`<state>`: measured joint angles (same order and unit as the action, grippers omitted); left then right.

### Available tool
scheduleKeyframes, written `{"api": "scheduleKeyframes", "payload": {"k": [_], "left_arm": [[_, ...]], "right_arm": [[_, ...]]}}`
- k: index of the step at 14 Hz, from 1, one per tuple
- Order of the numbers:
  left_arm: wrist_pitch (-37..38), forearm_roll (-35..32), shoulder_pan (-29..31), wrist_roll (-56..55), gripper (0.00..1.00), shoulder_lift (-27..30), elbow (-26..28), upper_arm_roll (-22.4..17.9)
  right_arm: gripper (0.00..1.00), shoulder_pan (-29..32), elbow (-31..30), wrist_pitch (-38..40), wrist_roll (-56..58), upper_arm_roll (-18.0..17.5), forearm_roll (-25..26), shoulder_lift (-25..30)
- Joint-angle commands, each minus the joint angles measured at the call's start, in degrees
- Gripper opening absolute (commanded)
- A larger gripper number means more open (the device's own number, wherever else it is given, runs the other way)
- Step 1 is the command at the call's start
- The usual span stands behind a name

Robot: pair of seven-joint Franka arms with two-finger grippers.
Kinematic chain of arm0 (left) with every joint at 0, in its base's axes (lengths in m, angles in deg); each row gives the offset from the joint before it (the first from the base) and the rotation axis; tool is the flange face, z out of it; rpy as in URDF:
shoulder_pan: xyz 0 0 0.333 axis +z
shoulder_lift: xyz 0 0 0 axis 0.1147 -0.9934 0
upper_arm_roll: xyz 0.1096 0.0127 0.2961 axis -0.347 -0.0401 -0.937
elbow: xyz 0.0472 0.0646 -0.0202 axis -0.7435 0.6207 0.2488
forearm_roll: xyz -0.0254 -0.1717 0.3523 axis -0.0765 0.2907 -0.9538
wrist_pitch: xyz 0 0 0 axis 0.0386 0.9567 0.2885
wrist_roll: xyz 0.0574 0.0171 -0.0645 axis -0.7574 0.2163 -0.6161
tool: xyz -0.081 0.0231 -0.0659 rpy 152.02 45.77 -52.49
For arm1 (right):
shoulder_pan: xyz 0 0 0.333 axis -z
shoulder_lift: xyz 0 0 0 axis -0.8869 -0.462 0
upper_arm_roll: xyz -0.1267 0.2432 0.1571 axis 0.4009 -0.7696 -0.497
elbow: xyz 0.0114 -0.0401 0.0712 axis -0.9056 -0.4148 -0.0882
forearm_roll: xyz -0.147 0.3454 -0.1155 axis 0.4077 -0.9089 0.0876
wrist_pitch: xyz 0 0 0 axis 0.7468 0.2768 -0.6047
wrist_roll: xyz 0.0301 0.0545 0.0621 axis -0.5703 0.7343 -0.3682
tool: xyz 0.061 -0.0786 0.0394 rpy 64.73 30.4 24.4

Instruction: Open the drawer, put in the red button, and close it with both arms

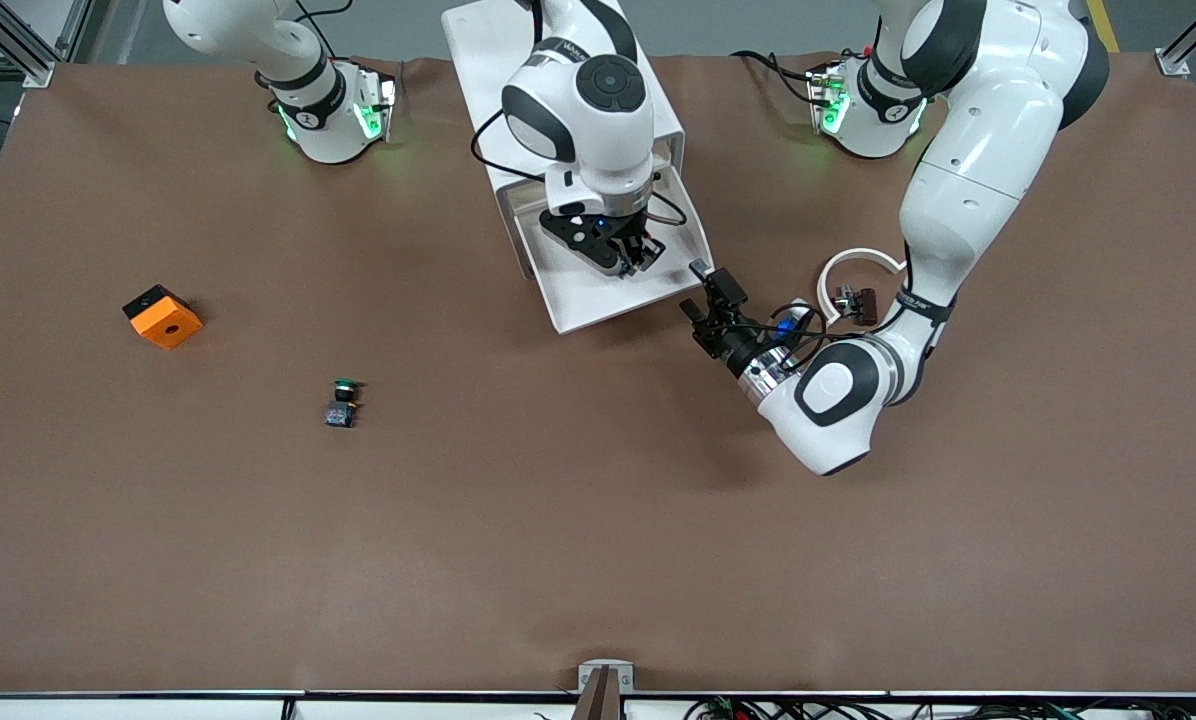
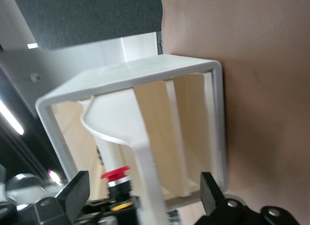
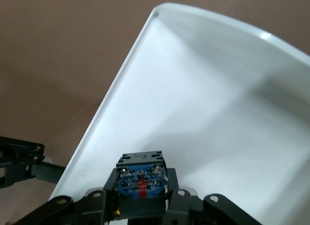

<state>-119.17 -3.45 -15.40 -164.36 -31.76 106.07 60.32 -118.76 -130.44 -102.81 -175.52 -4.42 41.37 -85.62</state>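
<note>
A brown table fills the front view, robot bases along its top edge. At twelve o'clock a white drawer (image 1: 598, 270) stands pulled open. The right gripper (image 1: 630, 252) hangs over it, fingers pinching the red button (image 3: 141, 184) by its dark body. The left gripper (image 1: 706, 300) rests at the drawer's four o'clock corner, fingers spread, holding nothing. The button looks light, rigid and smooth; its squared body probably gives surer hold than the round cap.
</note>
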Motion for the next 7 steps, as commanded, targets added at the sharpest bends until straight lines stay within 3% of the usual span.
{"api": "scheduleKeyframes", "payload": {"k": [1,7], "left_arm": [[2.9,-2.5,-0.33,5.73,1.0,1.49,-2.18,0.3],[2.82,-11.04,-0.68,22.15,1.0,4.91,-5.18,0.04]], "right_arm": [[0.0,-1.12,1.15,1.33,-0.75,0.7,0.73,-0.94],[0.0,-1.73,0.98,2.56,-1.27,0.7,0.65,-0.95]]}}
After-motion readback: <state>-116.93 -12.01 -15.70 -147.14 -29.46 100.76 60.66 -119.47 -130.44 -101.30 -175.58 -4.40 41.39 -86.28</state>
